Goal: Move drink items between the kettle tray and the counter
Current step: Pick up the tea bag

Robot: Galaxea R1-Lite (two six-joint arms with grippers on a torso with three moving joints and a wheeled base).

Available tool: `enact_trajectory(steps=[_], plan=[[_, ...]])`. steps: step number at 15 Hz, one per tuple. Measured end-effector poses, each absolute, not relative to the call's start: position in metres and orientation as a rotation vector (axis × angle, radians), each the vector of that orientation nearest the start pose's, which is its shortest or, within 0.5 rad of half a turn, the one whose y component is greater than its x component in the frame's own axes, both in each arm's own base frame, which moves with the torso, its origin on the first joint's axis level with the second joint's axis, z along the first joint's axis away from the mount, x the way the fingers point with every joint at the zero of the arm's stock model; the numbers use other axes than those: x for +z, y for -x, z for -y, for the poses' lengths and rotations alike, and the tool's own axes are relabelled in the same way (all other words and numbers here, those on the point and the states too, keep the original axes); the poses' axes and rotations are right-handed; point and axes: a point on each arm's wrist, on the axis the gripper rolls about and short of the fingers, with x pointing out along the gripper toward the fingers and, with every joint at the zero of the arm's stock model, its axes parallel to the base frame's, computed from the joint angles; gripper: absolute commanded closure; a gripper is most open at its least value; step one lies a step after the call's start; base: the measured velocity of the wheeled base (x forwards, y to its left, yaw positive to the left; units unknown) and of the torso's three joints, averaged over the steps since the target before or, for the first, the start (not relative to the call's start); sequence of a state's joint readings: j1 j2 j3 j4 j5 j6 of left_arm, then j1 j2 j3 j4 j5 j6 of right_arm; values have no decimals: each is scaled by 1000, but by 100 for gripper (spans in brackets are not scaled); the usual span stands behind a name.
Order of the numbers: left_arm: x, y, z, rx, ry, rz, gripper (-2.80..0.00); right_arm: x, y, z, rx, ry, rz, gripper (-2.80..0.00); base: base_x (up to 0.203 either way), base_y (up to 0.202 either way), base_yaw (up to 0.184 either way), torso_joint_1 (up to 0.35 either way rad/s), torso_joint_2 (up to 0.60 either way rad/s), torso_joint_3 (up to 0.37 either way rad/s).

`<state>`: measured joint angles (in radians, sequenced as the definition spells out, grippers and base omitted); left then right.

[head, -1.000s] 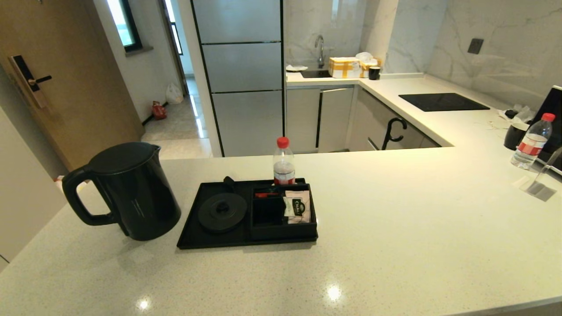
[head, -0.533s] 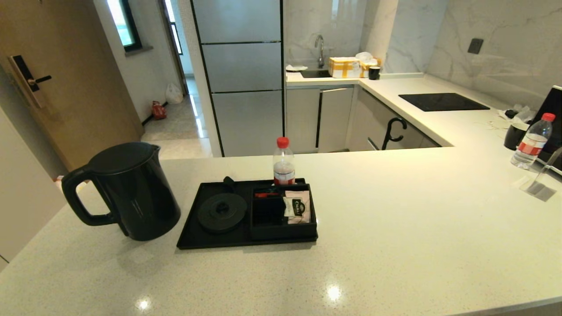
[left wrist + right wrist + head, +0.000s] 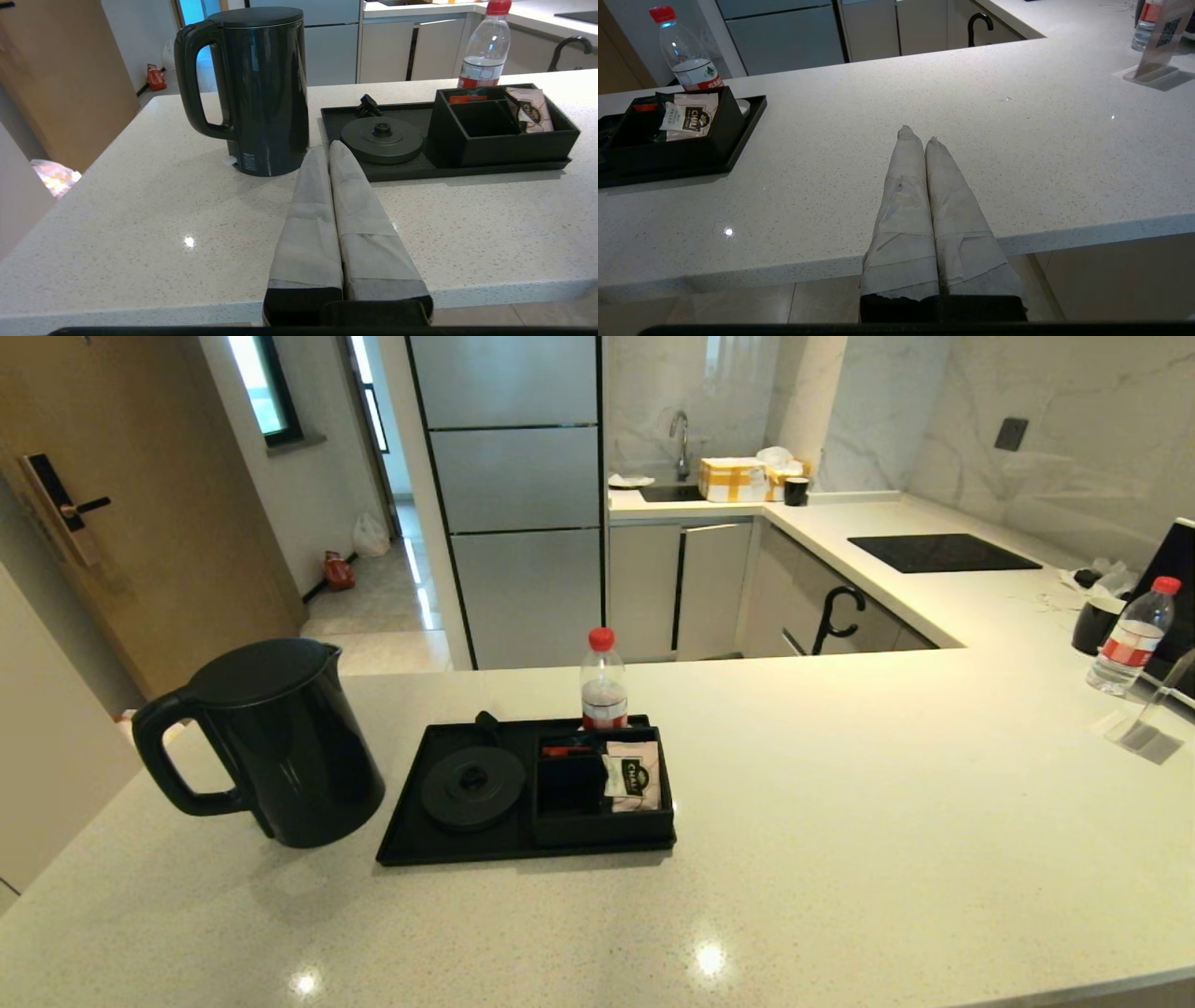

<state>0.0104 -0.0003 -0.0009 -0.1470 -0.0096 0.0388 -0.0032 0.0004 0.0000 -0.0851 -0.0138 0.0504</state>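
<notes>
Across the head pictures of the last second I find no change on the bench: the tall matte-black electric kettle with loop handle (image 3: 266,742) stands at the same spot in the left of the frame, on the off-white speckled stone bench (image 3: 840,803) and just beside the left edge of the flat black rectangular tray with low rim (image 3: 411,835), not on it. The round black kettle base (image 3: 472,786) in the tray's left half is bare. The small pale-pink sachet with black logo (image 3: 634,775) leans in the right compartment of the black boxed section (image 3: 602,821), and a clear red-capped bottle (image 3: 604,679) stands at the tray's far edge. Neither of my arms shows in the head view. In the left wrist view my left hand (image 3: 329,149) has its two wrapped fingers pressed together and holds nothing; it hangs over the near part of the bench and points at the gap between kettle and tray. My right hand (image 3: 917,135) is also pressed shut and empty, over open bench, well to the right of the tray. So I judge that no item is being moved now: the kettle is off its base, the sachet is in its box, and both hands are above the bench near its edge.
</notes>
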Motion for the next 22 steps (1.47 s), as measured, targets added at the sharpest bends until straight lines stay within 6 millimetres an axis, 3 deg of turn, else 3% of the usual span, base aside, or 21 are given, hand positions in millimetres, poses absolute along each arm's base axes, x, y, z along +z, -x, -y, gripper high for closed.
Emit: enact_trajectory(steps=[21, 22], plan=[[90, 24, 0, 4, -20, 147, 0, 80, 23, 0, -8, -6, 32, 0, 0, 0, 0, 0, 0, 0], [91, 24, 0, 4, -19, 148, 0, 87, 26, 0, 0, -23, 23, 0, 0, 0, 0, 0, 0, 0]])
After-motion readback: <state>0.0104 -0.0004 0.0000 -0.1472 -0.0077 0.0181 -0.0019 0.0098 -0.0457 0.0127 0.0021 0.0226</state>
